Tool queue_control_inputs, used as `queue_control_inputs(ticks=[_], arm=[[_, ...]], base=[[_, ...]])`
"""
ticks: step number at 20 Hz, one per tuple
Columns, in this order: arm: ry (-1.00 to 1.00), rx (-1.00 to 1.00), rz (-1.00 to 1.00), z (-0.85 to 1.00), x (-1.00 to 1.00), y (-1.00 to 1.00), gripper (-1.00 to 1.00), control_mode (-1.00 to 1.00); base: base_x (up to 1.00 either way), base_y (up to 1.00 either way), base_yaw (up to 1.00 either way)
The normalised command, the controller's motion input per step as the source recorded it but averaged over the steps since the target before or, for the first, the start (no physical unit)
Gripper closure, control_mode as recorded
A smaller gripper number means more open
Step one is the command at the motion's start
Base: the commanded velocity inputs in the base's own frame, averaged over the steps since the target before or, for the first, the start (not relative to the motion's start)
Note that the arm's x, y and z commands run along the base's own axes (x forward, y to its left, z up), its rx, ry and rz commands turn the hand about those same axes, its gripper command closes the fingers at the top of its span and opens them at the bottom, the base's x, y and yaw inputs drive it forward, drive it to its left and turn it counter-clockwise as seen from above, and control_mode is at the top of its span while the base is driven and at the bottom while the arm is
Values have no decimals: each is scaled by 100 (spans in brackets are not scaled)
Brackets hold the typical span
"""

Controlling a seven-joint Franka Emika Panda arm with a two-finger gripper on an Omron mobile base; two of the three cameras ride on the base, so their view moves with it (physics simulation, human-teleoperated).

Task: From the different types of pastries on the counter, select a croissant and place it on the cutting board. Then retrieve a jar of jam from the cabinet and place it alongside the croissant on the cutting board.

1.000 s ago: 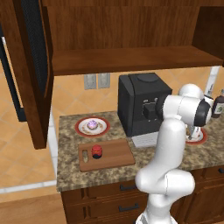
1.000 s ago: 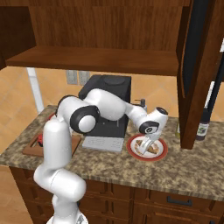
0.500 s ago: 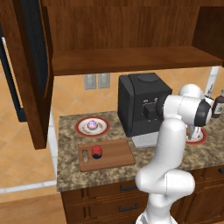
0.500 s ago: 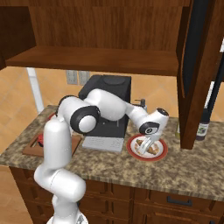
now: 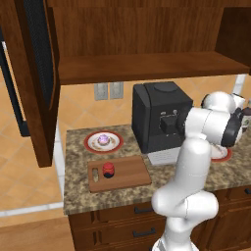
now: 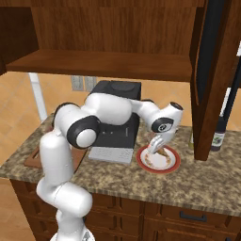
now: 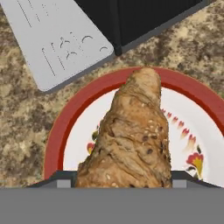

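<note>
The tan-brown croissant (image 7: 131, 135) is held just above a red-rimmed plate (image 7: 54, 140) on the counter (image 6: 207, 183), right of the black coffee machine (image 6: 115, 117). My gripper (image 7: 124, 181) is over it, with a fingertip pressed against each flank of the croissant. In the right base view the gripper (image 6: 156, 147) is raised above the plate (image 6: 175, 164). At the counter's left end the cutting board (image 5: 127, 174) carries the red-lidded jar of jam (image 5: 108, 169). The purple cupcake (image 5: 103, 140) sits on its own plate behind the board. The cabinet (image 5: 147, 68) hangs open above.
The coffee machine's grey tray (image 7: 57, 39) lies just beyond the croissant's plate. The open cabinet door (image 6: 209, 80) hangs close on the right, with a dark bottle (image 6: 219, 136) behind it. The other door (image 5: 34, 73) hangs open at the left.
The arm has risen from the plate, lifting the croissant. The fingers have come in against the croissant's sides.
</note>
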Motion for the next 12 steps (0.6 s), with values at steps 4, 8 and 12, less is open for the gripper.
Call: queue_control_inputs(ticks=[4, 8, 12], arm=[[1, -11, -25, -5, -90, 86, 100, -100], [3, -19, -25, -86, -100, 100, 100, -100], [-5, -18, -24, -57, -94, 97, 100, -100]], base=[[0, 0, 0], [0, 0, 0], [0, 0, 0]])
